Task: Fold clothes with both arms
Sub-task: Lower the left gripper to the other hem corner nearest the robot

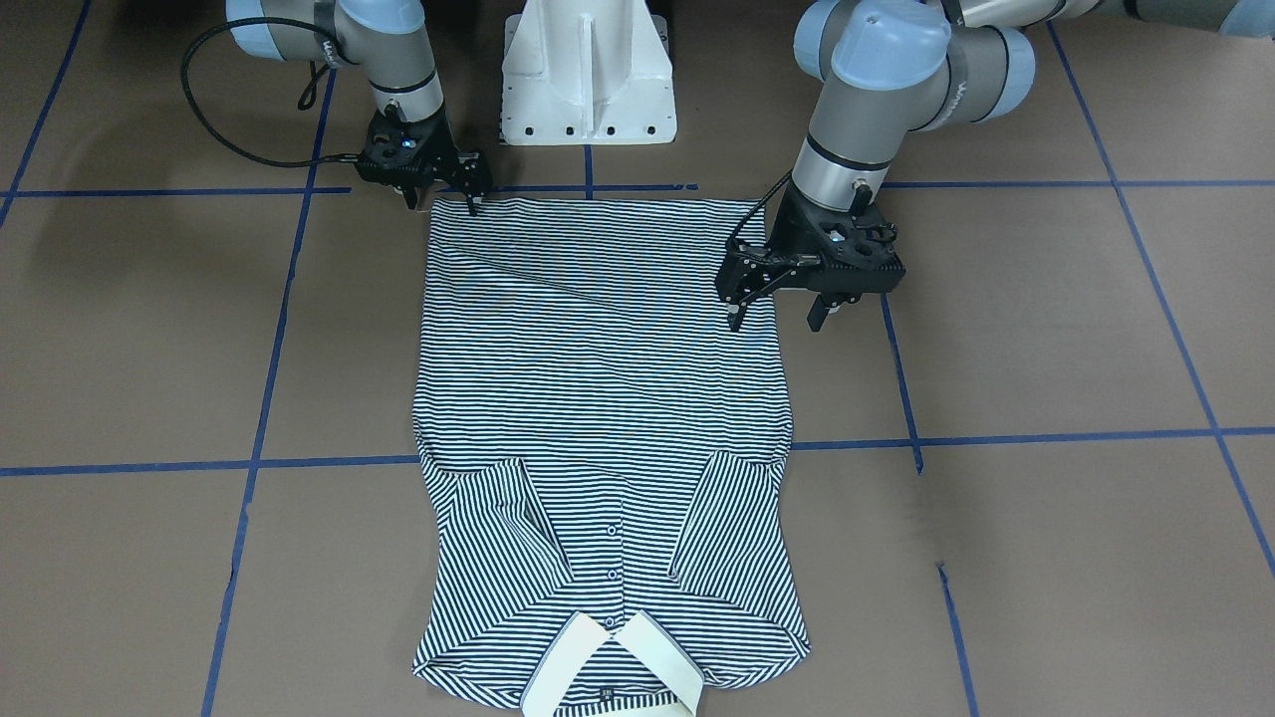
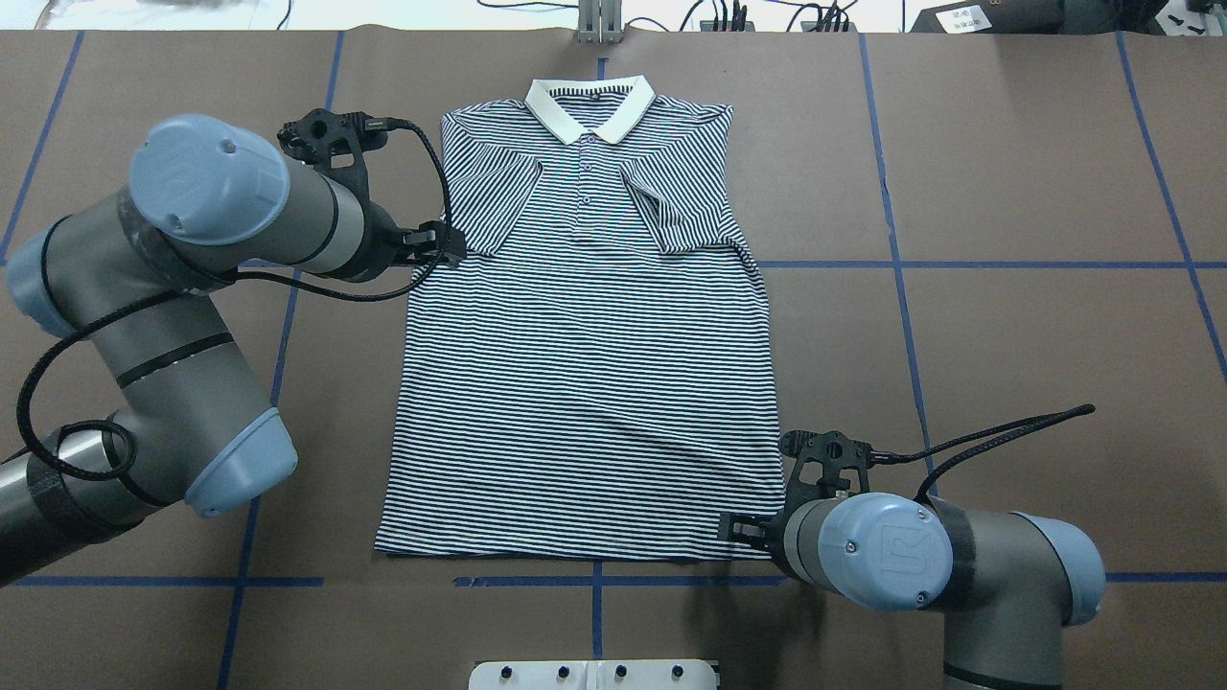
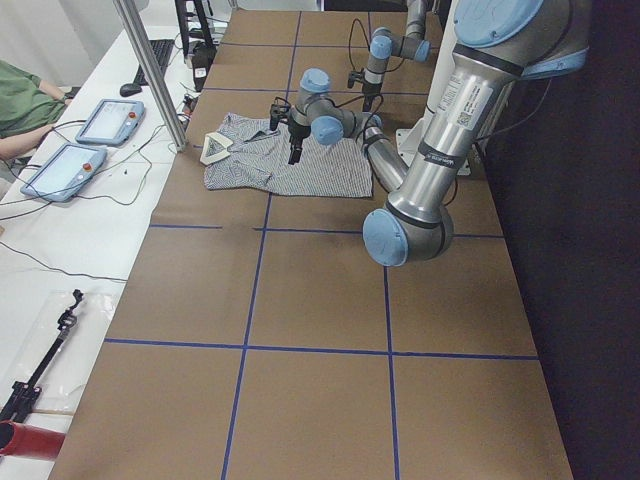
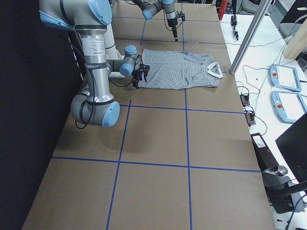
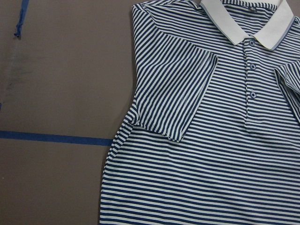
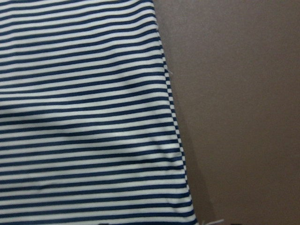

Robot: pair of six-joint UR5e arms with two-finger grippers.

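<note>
The striped polo shirt [image 1: 598, 378] [image 2: 585, 383] lies flat and face up on the brown table, cream collar [image 2: 590, 103] at the far edge, both sleeves folded in over the chest. My left gripper [image 1: 775, 319] [image 2: 443, 244] hangs open well above the shirt's side edge, near the folded sleeve [image 5: 173, 93]. My right gripper [image 1: 443, 202] [image 2: 743, 527] stands open at the hem corner nearest the robot, low over the cloth. Neither holds anything. The right wrist view shows only the shirt's side seam [image 6: 173, 117] and bare table.
The white pedestal base [image 1: 588, 80] stands just behind the hem. Blue tape lines [image 2: 959, 264] grid the table. Beyond the far edge are a metal post [image 3: 150, 70], two teach pendants [image 3: 100, 120], cables and a person's arm [image 3: 25, 100].
</note>
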